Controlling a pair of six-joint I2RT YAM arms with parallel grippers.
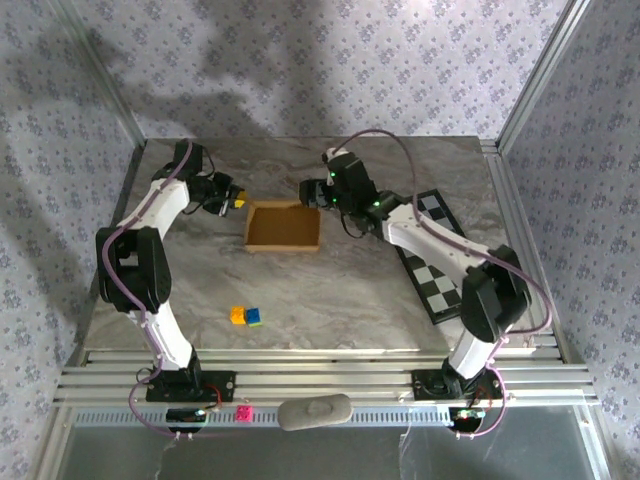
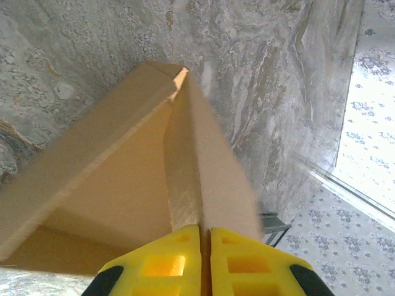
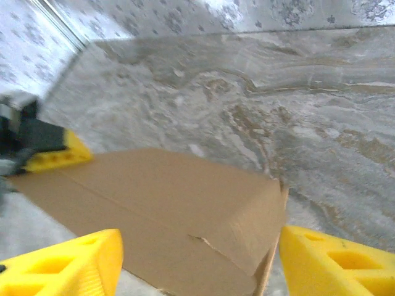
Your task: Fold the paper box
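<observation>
**A:** Where is the paper box (image 1: 283, 227)?

**B:** It sits mid-table (image 1: 330, 300) on the marbled surface. It is a shallow tan cardboard tray, open side up, between the two arms.

**A:** And the grippers?

**B:** The left gripper (image 2: 205, 231) is pinched tight on a side wall at the box's far left corner (the wall runs straight into the slit between its yellow fingers). The right gripper (image 3: 200, 246) hangs at the far right corner with its fingers spread wide, holding nothing. A checkerboard (image 1: 435, 262) lies off to the right.
</observation>
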